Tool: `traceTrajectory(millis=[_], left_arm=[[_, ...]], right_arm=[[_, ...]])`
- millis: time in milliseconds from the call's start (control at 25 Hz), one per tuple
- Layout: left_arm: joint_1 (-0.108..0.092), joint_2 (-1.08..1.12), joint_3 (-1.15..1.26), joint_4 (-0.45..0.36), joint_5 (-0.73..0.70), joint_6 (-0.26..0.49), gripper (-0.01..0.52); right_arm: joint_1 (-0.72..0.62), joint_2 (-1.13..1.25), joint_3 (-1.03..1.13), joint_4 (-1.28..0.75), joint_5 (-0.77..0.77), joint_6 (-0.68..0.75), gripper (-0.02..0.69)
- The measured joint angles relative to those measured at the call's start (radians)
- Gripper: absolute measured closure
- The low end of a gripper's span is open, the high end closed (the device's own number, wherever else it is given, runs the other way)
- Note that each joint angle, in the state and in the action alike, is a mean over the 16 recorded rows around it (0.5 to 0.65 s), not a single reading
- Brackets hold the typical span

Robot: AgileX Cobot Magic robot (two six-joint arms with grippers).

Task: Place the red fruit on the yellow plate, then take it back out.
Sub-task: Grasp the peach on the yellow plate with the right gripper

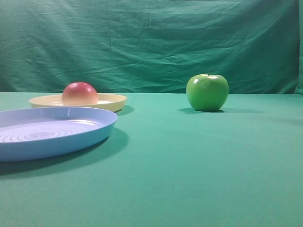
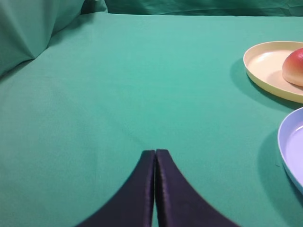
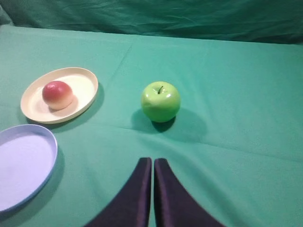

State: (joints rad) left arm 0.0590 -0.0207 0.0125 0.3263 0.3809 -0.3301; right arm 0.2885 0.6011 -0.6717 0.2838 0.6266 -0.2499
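Exterior high view: red fruit [image 1: 79, 93] sits in the yellow plate [image 1: 111, 101], at the plate's middle. Light-blue plate [image 1: 71, 132] lies nearer the camera, cut off at the left edge. Green apple [image 1: 207, 92] stands alone on the green desk [image 1: 189, 165], well apart to the right. No arm or fingers appear here.

Left wrist view: left gripper [image 2: 155, 152] has its fingers pressed together, nothing between them, over bare cloth. Ahead and far to the right of the tips, the yellow plate [image 2: 265, 66] with the red fruit [image 2: 294, 67], both cut by the frame edge; only a sliver of the light-blue plate [image 2: 289, 144] shows. Apple not seen.

Right wrist view: right gripper [image 3: 152, 161], fingers closed and empty. Green apple [image 3: 160, 101] just ahead of the tips; yellow plate [image 3: 83, 87] with red fruit [image 3: 57, 94] ahead-left; light-blue plate [image 3: 23, 165] left, partly cut off.
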Motion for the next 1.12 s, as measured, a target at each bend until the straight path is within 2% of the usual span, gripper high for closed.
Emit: traceTrajectory(millis=[280, 520, 1120], left_arm=[[0.0, 0.0, 0.0, 0.0, 0.0, -0.001, 0.514], [0.0, 0.0, 0.0, 0.0, 0.0, -0.001, 0.514], [0.0, 0.0, 0.0, 0.0, 0.0, -0.001, 0.514]], right_arm=[[0.029, 0.133, -0.079, 0.034, -0.028, -0.079, 0.665], [0.101, 0.379, -0.232, 0.034, -0.023, -0.176, 0.665], [0.299, 1.219, -0.946, 0.095, 0.127, -0.349, 0.665]])
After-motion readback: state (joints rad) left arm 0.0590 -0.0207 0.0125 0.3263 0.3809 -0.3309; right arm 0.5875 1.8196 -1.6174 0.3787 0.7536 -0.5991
